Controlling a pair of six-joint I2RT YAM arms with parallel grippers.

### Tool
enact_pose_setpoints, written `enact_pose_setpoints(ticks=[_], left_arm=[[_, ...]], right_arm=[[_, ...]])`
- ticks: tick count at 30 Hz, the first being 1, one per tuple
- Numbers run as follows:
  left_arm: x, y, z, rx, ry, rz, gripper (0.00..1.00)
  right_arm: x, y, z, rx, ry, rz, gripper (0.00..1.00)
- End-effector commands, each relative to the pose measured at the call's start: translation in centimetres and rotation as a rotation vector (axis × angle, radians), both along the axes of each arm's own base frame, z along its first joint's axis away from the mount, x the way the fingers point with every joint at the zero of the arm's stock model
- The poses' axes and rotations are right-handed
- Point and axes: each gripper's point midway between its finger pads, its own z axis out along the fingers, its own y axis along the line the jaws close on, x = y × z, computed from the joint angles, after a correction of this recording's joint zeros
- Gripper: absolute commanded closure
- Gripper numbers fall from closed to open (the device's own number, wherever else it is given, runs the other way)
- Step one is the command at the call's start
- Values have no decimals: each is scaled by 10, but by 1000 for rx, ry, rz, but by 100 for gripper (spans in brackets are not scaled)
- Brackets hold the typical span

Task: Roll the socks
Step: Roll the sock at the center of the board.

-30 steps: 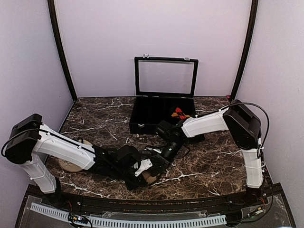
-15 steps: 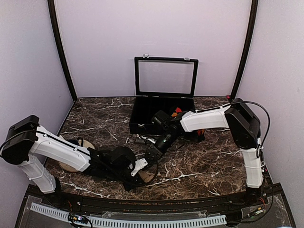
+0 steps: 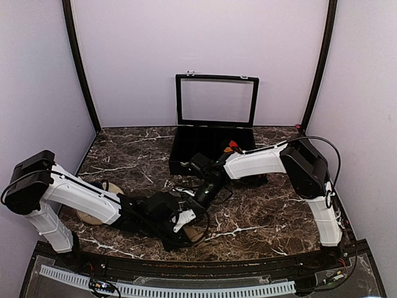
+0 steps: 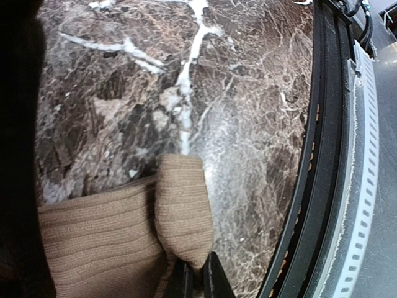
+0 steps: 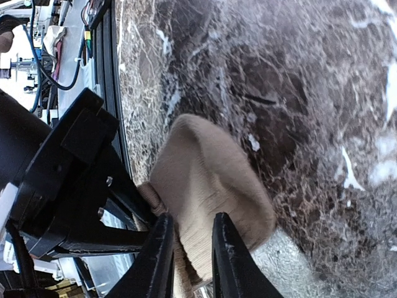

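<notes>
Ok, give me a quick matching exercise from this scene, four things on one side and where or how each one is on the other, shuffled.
Things:
1. tan sock
2. argyle sock
3. case lid
4. left end effector

Places or states:
A. standing upright, open
B. shut, pinching tan fabric
C. lying on the marble table near its front edge
D. in the black case

Pairs: 1-C, 2-D, 3-A, 4-B

Tan ribbed sock (image 4: 183,211), brown white-veined marble table (image 4: 124,93), black case (image 3: 183,154)
</notes>
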Motion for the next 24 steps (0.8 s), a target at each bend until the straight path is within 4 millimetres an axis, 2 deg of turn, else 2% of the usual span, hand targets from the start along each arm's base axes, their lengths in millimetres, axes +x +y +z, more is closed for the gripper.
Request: enact_pose_setpoints(ticks=[1, 7, 10, 13, 15, 21, 24], left_arm=[[-4, -7, -8, 13, 22, -48, 100], [0, -19, -6, 1, -10, -95, 100], [3, -23, -7, 2, -21, -128, 100], [6, -29, -7, -3, -23, -157, 100], [8, -32, -7, -7, -26, -179, 100], [12, -42, -4, -21, -28, -243, 100], [15, -48, -4, -28, -28, -273, 100]], right_arm=[[-8, 6, -4, 0, 13, 26, 80], [-12, -3, -19, -48, 6, 22, 81], [-7, -13, -29, -100, -32, -12, 82], [12, -23, -30, -108, -79, -97, 82], [33, -34, -27, -116, -107, -189, 82], [78, -57, -6, -78, -188, -363, 80], [95, -68, 3, -74, -216, -425, 79]])
